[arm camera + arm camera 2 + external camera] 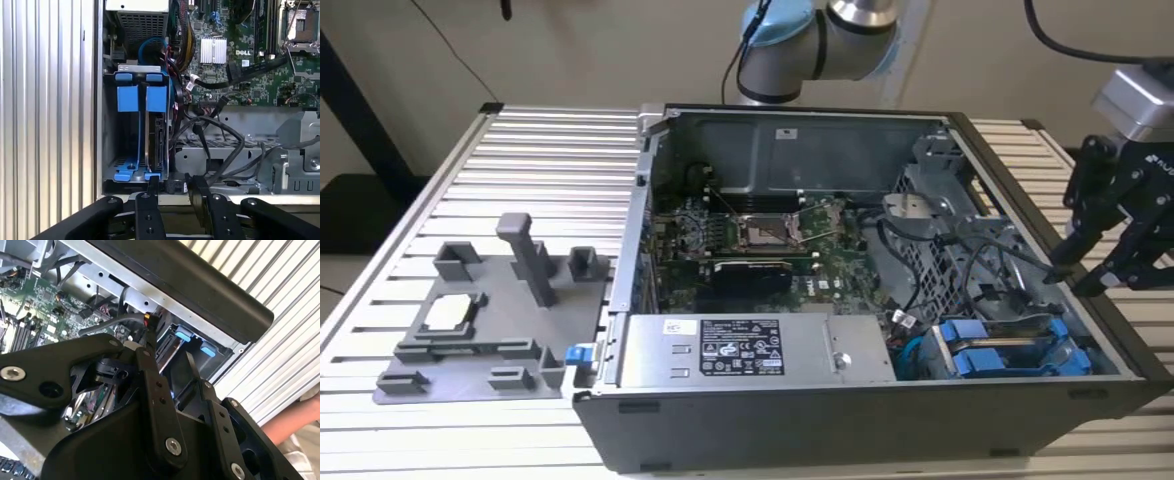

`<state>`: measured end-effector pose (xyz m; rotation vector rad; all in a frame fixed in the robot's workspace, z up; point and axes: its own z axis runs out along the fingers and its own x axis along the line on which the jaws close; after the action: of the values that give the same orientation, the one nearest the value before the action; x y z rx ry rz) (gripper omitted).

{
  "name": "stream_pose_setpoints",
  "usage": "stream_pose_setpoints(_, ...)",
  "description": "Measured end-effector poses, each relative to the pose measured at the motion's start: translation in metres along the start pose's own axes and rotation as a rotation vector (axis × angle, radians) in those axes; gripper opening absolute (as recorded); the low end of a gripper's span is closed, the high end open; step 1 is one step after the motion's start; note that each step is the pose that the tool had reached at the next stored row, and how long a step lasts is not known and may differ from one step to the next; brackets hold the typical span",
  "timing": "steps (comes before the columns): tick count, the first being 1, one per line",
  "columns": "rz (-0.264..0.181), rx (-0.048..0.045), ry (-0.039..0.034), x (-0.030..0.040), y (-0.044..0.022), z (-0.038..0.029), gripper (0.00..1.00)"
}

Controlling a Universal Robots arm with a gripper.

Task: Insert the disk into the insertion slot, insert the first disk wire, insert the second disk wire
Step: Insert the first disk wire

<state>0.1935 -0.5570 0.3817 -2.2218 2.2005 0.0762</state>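
The disk (156,145) stands edge-on in the insertion slot (151,175), framed by its blue carrier, with its connector edge facing out. The slot is the bay of the grey drive cage (1003,352) that lies nearer the loose cables. Each bay has a blue pull tab at its far end.

The gripper (174,181) hangs just outside the cage's open end, above the case rim at the exterior view's right (1078,277). Its jaws are spread and grip nothing that can be made out. In the first wrist view a black cable end (175,186) lies between the two fingers (152,192); whether either finger touches it cannot be told.

A tangle of black cables (222,147) loops right beside the cage and crowds the way to the disk's connector edge. Past them lies the green motherboard (240,60).

In the exterior view a long grey power supply box (740,350) with a black sticker sits beside the cage. The open computer case (854,410) rests on a slatted metal bench (547,170). A grey fixture (480,310) stands on the bench, right beside the case, at the exterior view's left. A person's arm (290,425) shows beyond the case in the second wrist view.
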Motion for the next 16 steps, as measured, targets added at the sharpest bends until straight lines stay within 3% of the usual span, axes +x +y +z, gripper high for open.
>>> stream_pose_setpoints(9,-0.007,-0.0003,0.0002,-0.0129,-0.0051,0.0041,0.40)
stream_pose_setpoints(16,-0.025,-0.0031,0.0014,-0.0140,-0.0075,0.0092,0.40)
